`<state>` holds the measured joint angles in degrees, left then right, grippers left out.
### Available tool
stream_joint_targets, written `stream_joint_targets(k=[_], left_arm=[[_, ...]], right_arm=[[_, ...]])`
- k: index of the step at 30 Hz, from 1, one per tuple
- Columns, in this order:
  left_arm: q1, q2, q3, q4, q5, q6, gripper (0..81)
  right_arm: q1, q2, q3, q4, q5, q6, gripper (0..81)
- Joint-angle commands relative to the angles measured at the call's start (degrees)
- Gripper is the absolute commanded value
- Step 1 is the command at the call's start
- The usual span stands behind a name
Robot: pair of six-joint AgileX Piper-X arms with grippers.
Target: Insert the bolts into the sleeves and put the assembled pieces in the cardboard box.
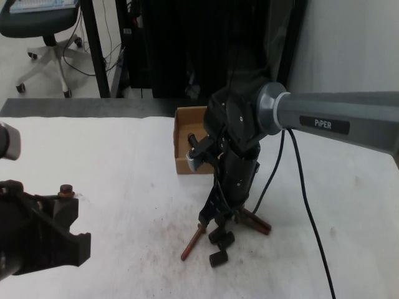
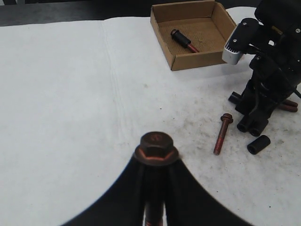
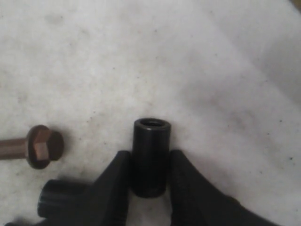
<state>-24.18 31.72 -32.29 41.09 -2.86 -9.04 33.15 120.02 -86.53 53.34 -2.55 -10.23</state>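
1. The right gripper [image 3: 150, 160] points down at the middle of the bench. Its two fingers [image 3: 115, 183] are closed against both sides of one black sleeve [image 3: 151, 136], whose open end sticks out past the fingertips.
2. The left gripper [image 2: 156, 165] is at the near left edge, well apart from the pile. Its jaws are clamped on the shank of one copper-coloured held bolt [image 2: 156, 147], with the hexagonal head above the fingertips.
3. Four black sleeves can be counted outside the box.
   - One is the sleeve in the right gripper.
   - A second sleeve [image 3: 56, 202] lies just beside it.
   - A third sleeve [image 2: 258, 144] lies alone on the near side of the pile.
   - A fourth sleeve [image 2: 233, 98] is partly hidden against the right gripper.
4. Four bolts can be counted outside the box.
   - One is the held bolt.
   - A loose bolt [image 2: 223, 134] lies flat to the near left of the right gripper, apart from the sleeves.
   - There are two further bolts [image 2: 290, 106] just to that gripper's right.
5. One cardboard box [image 2: 197, 60] sits open on the far side of the bench, to the far left of the right gripper. It holds one assembled piece [image 2: 183, 40], a bolt with a black sleeve on it, lying on the box floor.
6. A white cloth [image 1: 112, 162] covers the bench under everything and is smudged around the pile.
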Motion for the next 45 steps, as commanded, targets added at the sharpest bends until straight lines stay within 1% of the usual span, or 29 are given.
stream_joint_targets(k=[1, 8, 10, 12, 13, 18, 22, 24, 25, 26, 28, 30, 32, 33, 35, 37, 41, 43, 45], left_arm=[[0.1, -0.4, -0.2, -1.1, -0.5, 0.0, 0.0], [0.1, -0.4, -0.2, -1.1, -0.5, 0.0, 0.0], [0.1, -0.4, -0.2, -1.1, -0.5, 0.0, 0.0], [0.1, -0.4, -0.2, -1.1, -0.5, 0.0, 0.0], [0.1, -0.4, -0.2, -1.1, -0.5, 0.0, 0.0], [0.1, -0.4, -0.3, -1.3, -1.0, 0.0, 0.0], [0.1, -0.6, -0.3, -6.5, -0.9, 0.0, 0.0], [0.1, -0.6, -0.3, -11.7, -0.9, -0.1, 0.0], [0.1, -0.6, -0.3, -15.2, -0.1, -0.1, 0.0], [0.1, -0.6, -0.3, -19.2, 1.7, -0.1, 0.0], [0.1, -0.6, -0.3, -26.8, 7.9, 0.0, 0.0], [0.1, 0.1, -0.3, -35.7, 15.7, 0.0, 0.0], [0.1, 1.4, -0.3, -44.6, 24.5, -0.6, 0.0], [0.1, 2.0, -0.3, -48.0, 28.5, -1.4, 0.0], [0.1, 4.1, -0.3, -55.2, 34.3, -6.0, 0.0], [0.1, 6.5, -0.3, -60.4, 37.4, -11.9, 0.0], [0.1, 12.4, -0.3, -70.9, 42.9, -22.5, 0.0], [0.1, 15.0, -0.6, -75.9, 45.9, -25.9, 0.0], [0.1, 17.5, -1.6, -78.1, 49.2, -27.6, 0.0]], right_arm=[[-0.4, 0.7, 0.6, -3.4, 0.5, -0.5, 27.9], [-0.4, 0.7, 0.6, -4.4, 0.5, -0.5, 27.3], [-0.4, 0.7, 0.6, -4.1, 0.5, -0.5, 20.4], [-0.4, 0.7, 0.6, -4.1, 0.5, -0.5, 5.6], [-0.4, 0.7, 0.6, -4.1, 0.5, -0.5, 0.8], [-0.4, -0.8, 0.6, -2.9, 0.5, 0.4, 0.6], [-0.8, -6.3, 0.3, -2.0, 0.0, 0.4, 0.6], [-1.5, -11.1, 0.3, -2.7, -4.2, 0.9, 0.6], [-1.9, -13.1, 0.3, -3.5, -8.2, 2.1, 0.6], [-2.4, -15.6, 0.3, -4.4, -11.0, 3.3, 0.6], [-4.0, -20.5, 0.7, -6.6, -16.5, 5.4, 0.6], [-5.6, -25.6, 1.6, -9.1, -21.5, 8.0, 0.6], [-7.3, -30.6, 3.9, -12.6, -29.3, 8.1, 0.6], [-8.0, -33.5, 5.6, -15.2, -33.6, 8.1, 0.6], [-8.8, -39.0, 9.3, -19.8, -39.5, 8.4, 0.6], [-9.3, -45.5, 13.3, -22.8, -41.2, 9.5, 0.6], [-9.1, -57.2, 23.2, -24.3, -41.2, 9.5, 0.6], [-8.8, -62.0, 27.9, -25.2, -42.0, 10.2, 0.6], [-8.2, -66.8, 33.4, -28.3, -42.9, 12.7, 0.6]])
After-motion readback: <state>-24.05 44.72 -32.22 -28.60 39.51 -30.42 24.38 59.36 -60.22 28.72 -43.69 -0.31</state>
